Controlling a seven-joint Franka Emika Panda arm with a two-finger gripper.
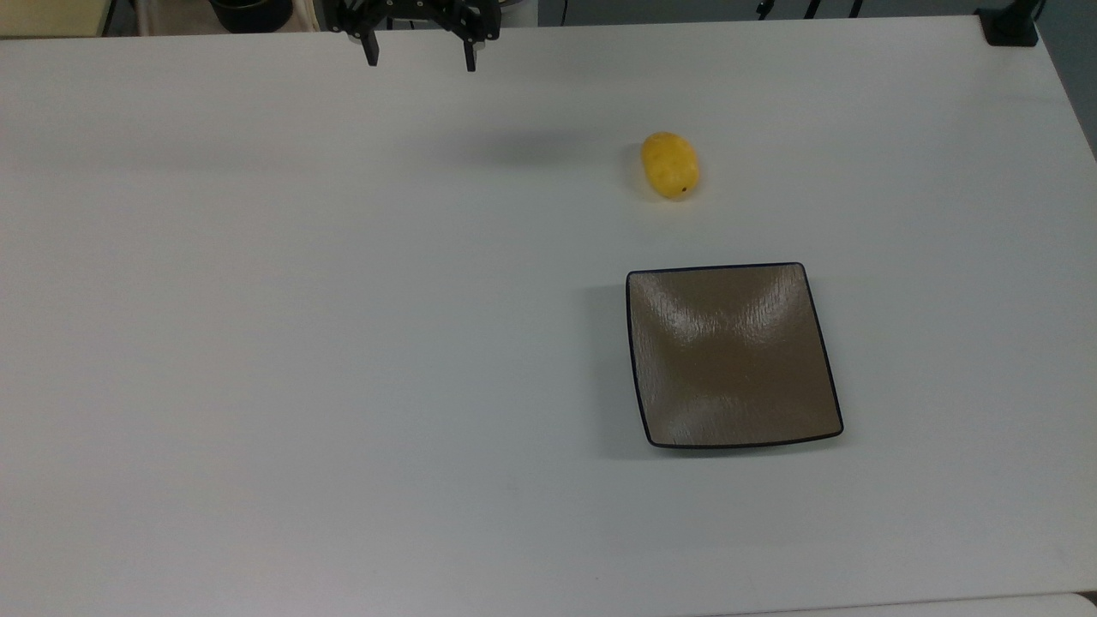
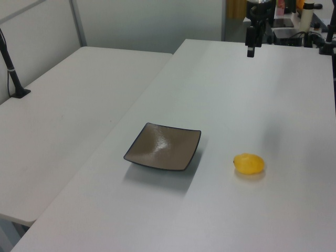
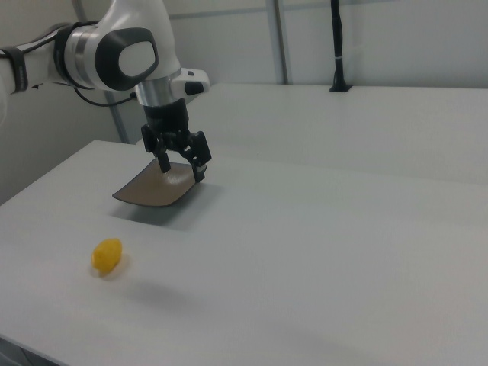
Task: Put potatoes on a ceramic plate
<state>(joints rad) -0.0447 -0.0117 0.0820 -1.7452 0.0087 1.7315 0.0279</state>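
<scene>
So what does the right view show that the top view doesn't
The right view alone shows the white arm above the gripper, plus a black post on the far table. The top view alone shows the plate square-on, with its dark rim all round, and the dark spot on the potato. Both show the open gripper raised above the white table, the potato lying apart from the bare plate.

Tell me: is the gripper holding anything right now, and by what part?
Nothing is held. The gripper hangs open and empty above the table, while the small yellow oval potato lies on the white table, apart from the square brown ceramic plate.
</scene>
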